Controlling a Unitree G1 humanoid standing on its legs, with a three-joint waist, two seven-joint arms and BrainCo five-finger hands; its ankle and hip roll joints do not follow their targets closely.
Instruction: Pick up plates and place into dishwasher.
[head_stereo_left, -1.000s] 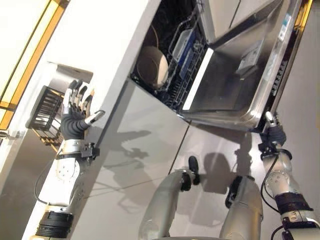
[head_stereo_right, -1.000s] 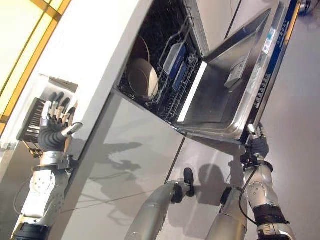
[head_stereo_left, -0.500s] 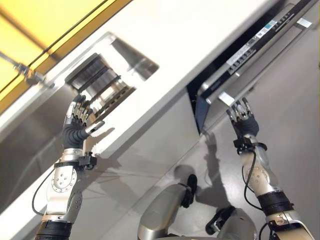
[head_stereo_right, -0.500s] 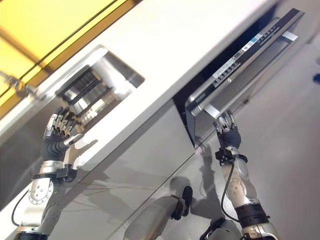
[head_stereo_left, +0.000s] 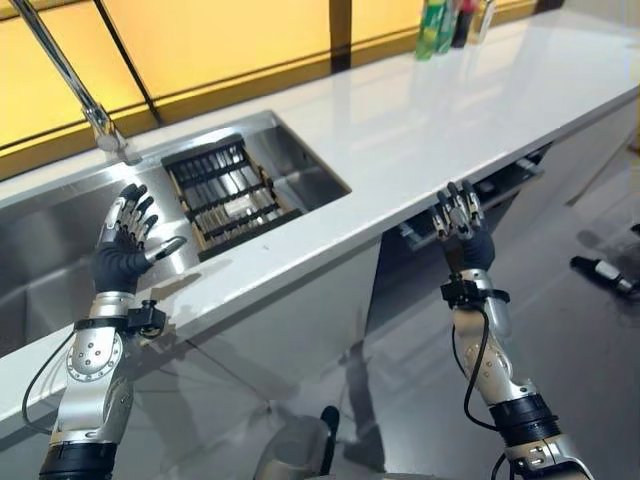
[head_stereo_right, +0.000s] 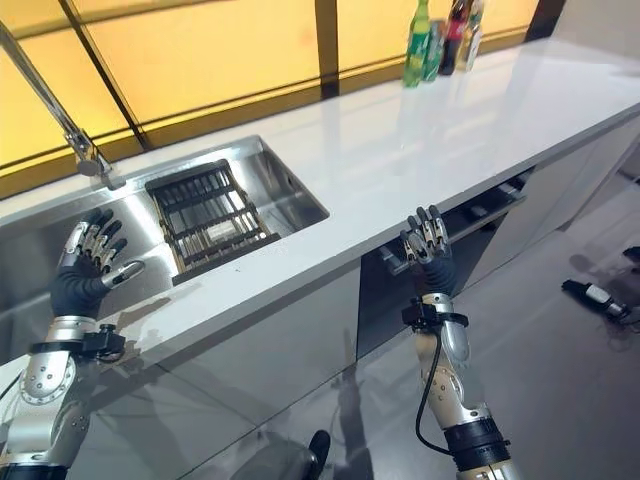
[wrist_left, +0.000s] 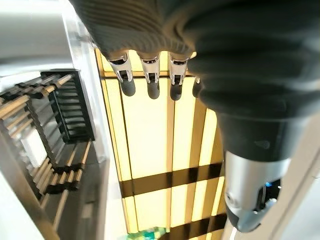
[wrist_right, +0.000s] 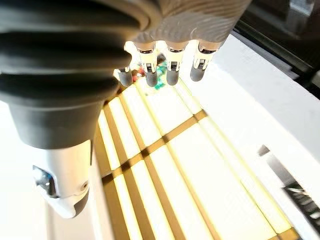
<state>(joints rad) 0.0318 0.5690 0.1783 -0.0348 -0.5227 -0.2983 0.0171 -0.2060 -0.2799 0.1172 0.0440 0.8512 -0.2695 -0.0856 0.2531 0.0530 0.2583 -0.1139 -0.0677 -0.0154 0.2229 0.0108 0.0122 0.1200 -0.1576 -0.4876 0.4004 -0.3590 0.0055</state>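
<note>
The left hand (head_stereo_left: 125, 245) hovers over the steel sink (head_stereo_left: 300, 165), fingers wide, black dish rack (head_stereo_left: 225, 195) at its 3 o'clock. The right hand (head_stereo_left: 460, 225), fingers wide and empty, rises by the white worktop (head_stereo_left: 430, 110) edge.

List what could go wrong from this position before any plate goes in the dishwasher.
1. The dishwasher door under the white counter looks almost shut, and the open right hand is raised just in front of it; loading would likely need it reopened.
2. The open left hand hovers by the sink holding nothing; I cannot make out plates in the dark rack, so a grasp may miss.
</note>
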